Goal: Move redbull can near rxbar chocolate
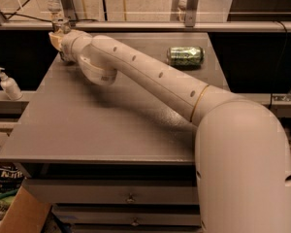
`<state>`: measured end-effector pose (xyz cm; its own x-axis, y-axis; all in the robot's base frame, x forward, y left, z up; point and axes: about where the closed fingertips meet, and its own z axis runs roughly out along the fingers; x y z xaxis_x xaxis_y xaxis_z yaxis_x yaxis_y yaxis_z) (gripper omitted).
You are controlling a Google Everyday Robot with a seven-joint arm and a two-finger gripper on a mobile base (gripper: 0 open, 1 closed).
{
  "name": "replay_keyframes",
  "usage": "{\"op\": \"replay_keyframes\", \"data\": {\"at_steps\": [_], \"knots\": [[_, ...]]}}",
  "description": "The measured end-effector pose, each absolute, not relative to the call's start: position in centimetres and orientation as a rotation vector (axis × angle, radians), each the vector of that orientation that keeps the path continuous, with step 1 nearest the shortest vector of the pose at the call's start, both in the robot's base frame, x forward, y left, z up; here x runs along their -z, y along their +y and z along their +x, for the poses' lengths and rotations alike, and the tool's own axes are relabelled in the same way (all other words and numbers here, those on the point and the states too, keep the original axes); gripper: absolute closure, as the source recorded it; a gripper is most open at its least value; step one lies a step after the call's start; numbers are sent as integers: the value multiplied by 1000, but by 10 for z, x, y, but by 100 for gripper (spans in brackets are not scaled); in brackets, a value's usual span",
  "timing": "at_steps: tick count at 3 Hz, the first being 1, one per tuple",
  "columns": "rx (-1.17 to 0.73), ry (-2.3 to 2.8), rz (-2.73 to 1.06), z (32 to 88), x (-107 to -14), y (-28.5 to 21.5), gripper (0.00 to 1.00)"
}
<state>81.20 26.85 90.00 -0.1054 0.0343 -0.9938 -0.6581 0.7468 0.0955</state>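
My gripper (58, 38) is at the far left corner of the grey table (111, 125), at the end of the long white arm that reaches across it. The redbull can (62, 24) stands upright in the gripper; only its silver top shows above the wrist. The gripper is shut on the can's middle, which the wrist hides. The rxbar chocolate is not in view.
A green can (185, 55) lies on its side at the far right of the table. A white pump bottle (9, 84) stands on a lower ledge left of the table. A railing with posts (189, 8) runs behind the table's far edge.
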Motion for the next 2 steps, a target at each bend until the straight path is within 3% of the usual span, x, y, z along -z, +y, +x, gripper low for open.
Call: {"op": "replay_keyframes", "data": {"at_steps": [2], "knots": [[-589, 1554, -524, 811, -894, 275, 59]]}}
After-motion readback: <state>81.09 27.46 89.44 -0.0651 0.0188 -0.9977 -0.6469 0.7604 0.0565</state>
